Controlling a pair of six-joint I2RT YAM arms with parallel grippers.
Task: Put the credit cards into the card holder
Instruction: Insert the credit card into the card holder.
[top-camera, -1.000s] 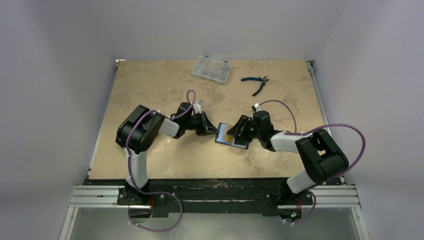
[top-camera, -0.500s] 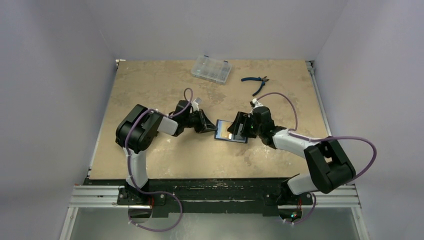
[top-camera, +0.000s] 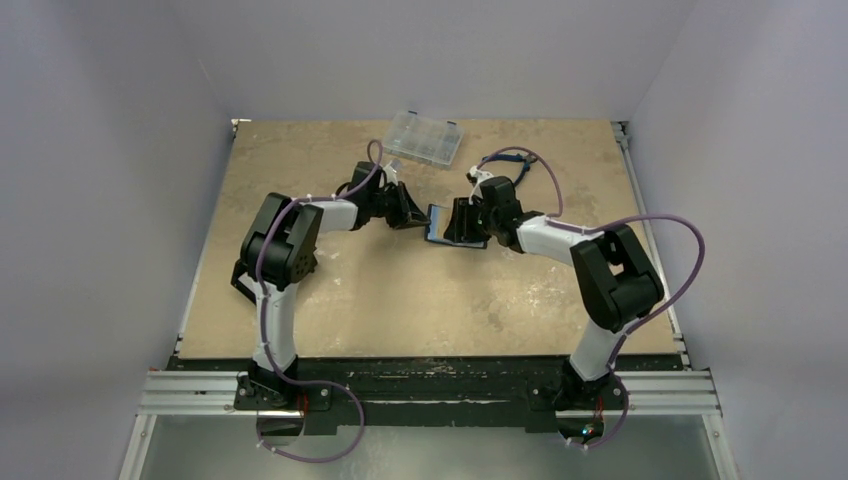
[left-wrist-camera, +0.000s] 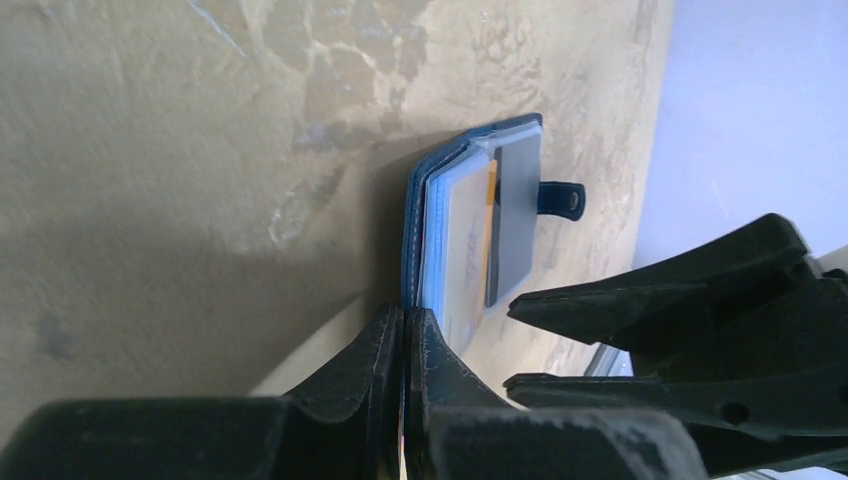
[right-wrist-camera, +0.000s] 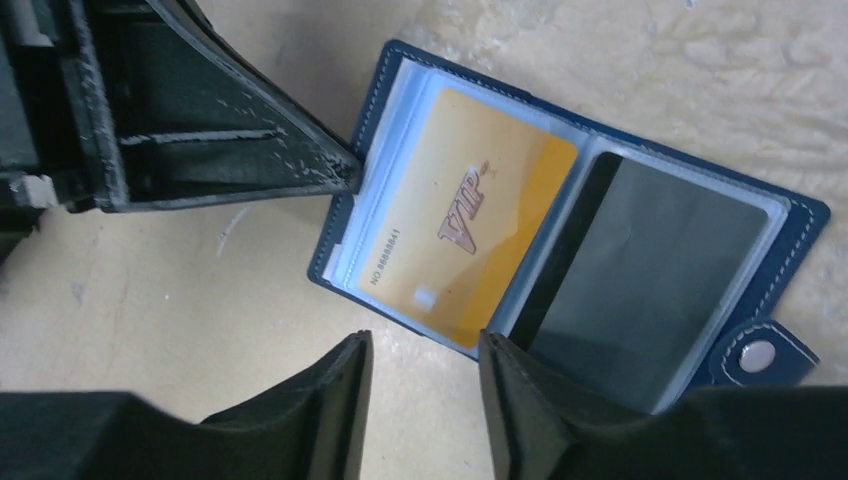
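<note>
Both arms reach from the near edge of the table (top-camera: 330, 300) toward its far middle, where their tips meet from the left and the right. The card holder (right-wrist-camera: 803, 235) lies open there between them, inside facing up, its snap tab (right-wrist-camera: 757, 355) sticking out on the right arm's side. The left gripper (left-wrist-camera: 403, 320) has its fingers pressed together, and the blue edge of the card holder on its side appears to run in between them. The right gripper (right-wrist-camera: 425, 365) hangs just over the near long edge of the card holder with its fingers apart and nothing between them. A gold card (right-wrist-camera: 470, 220) sits in the clear sleeve on the left half, and a grey card (right-wrist-camera: 650, 265) with a dark stripe sits in the sleeve on the right half. Farther back, a clear plastic box (top-camera: 423, 138) rests near the far edge. To its right lie blue-handled pliers (top-camera: 522, 162), partly behind the right arm's cable.
</note>
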